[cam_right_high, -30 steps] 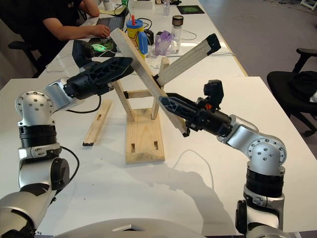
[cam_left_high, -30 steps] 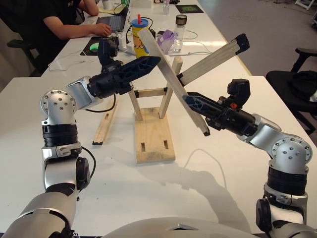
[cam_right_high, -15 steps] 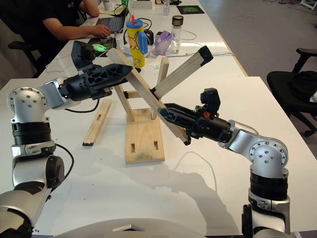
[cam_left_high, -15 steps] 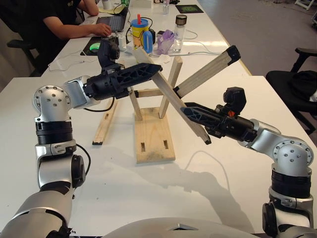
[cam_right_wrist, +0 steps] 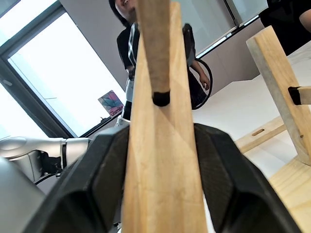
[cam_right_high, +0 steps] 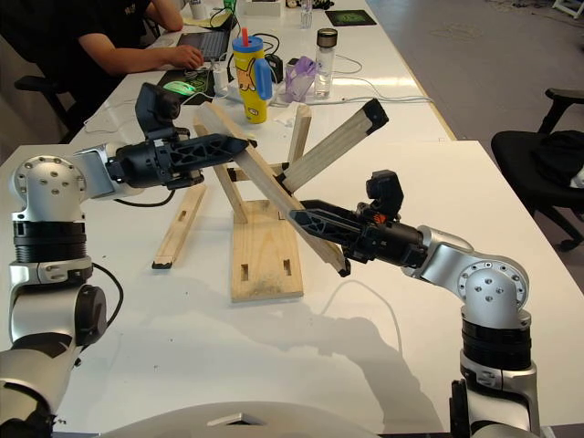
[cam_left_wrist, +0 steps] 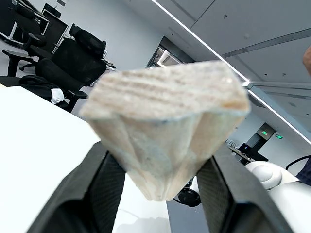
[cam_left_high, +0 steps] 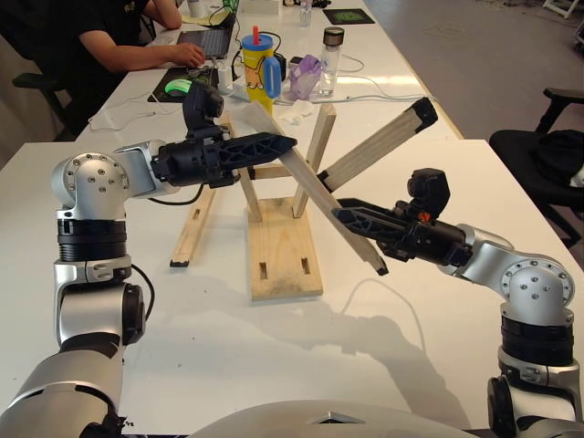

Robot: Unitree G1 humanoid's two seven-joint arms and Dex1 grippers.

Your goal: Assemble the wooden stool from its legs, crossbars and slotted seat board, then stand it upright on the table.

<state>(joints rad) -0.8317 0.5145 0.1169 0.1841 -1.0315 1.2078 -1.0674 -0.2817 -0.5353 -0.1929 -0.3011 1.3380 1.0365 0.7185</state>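
Together we hold one leg (cam_left_high: 315, 188) aloft.
Our left gripper (cam_left_high: 278, 144) clamps its 11 o'clock end, our right gripper (cam_left_high: 345, 215) its 5 o'clock end; the board (cam_left_high: 285, 260) lies flat on the table (cam_left_high: 411, 365), a rail (cam_left_high: 193, 228) at its 9 o'clock.

No text, label, number or sign here is clear enough to read.

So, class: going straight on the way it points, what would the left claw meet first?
Likely the upright leg on the seat board, though depth is unclear; the left claw, gripping the long leg, might pass in front.
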